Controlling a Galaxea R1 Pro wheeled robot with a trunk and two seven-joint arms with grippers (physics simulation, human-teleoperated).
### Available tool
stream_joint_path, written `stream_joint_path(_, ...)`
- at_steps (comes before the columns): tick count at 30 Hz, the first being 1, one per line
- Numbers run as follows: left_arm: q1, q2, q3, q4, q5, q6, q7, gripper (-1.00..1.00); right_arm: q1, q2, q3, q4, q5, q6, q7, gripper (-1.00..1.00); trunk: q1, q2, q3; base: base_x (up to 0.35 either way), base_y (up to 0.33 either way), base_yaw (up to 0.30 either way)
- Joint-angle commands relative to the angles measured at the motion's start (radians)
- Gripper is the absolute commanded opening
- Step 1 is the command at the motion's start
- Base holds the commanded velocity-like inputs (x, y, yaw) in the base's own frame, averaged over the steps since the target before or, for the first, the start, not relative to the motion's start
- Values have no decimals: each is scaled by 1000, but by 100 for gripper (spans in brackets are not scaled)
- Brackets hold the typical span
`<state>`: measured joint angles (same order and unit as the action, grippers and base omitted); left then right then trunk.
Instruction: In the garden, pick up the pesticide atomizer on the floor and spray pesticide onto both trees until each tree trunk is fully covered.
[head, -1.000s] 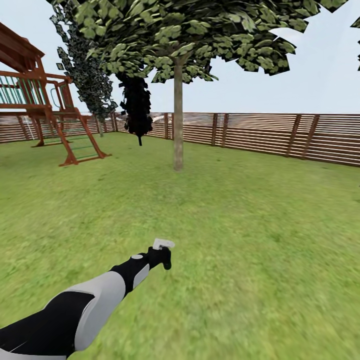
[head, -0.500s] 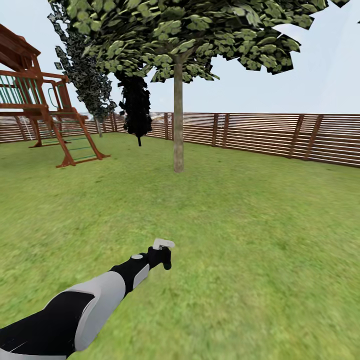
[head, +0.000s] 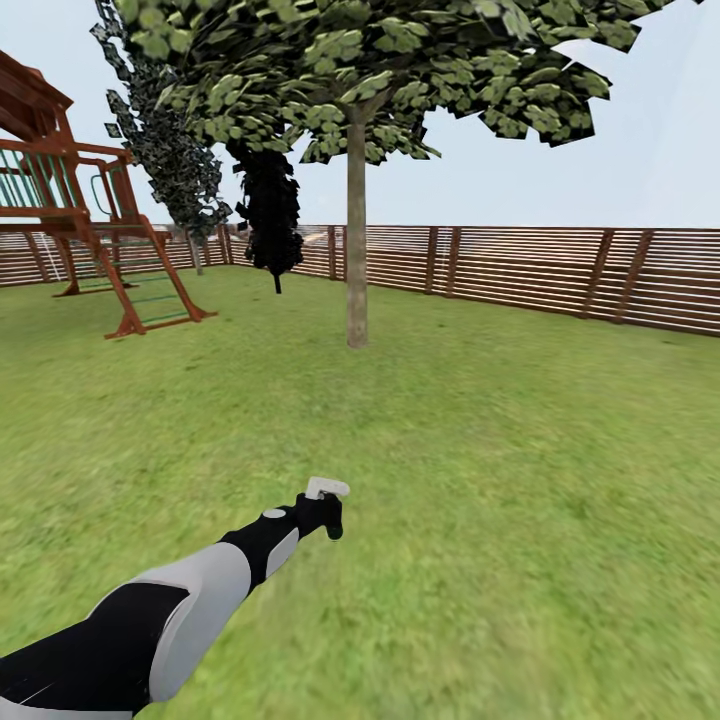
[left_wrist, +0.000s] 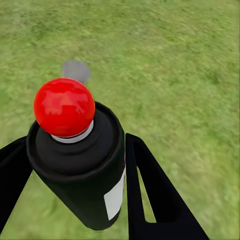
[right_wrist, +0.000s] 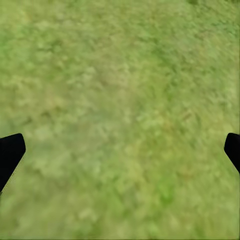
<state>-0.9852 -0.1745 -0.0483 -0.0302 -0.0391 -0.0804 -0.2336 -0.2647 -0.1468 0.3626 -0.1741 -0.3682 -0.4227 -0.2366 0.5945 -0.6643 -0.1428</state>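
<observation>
Ahead, open lawn (head: 480, 450) reaches the fence (head: 560, 268).

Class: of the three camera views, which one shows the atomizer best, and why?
The left wrist view: the atomizer is close up between the left gripper fingers, showing its dark body, white label and red top. The head view gives just a tiny pale head at the arm's end. The right wrist view gives grass.
</observation>
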Motion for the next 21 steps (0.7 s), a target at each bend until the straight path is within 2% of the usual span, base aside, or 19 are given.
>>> stream_joint_path(1, -1, 0, -4, 1, -4, -5, 0, -100, -1, 0, 9, 0, -8, -2, -4, 100, 1, -1, -2, 350, 0, 0)
stream_joint_path(21, -1, 0, -4, 1, -4, -5, 0, -100, -1, 0, 9, 0, -8, -2, -4, 100, 1, -1, -2, 350, 0, 0)
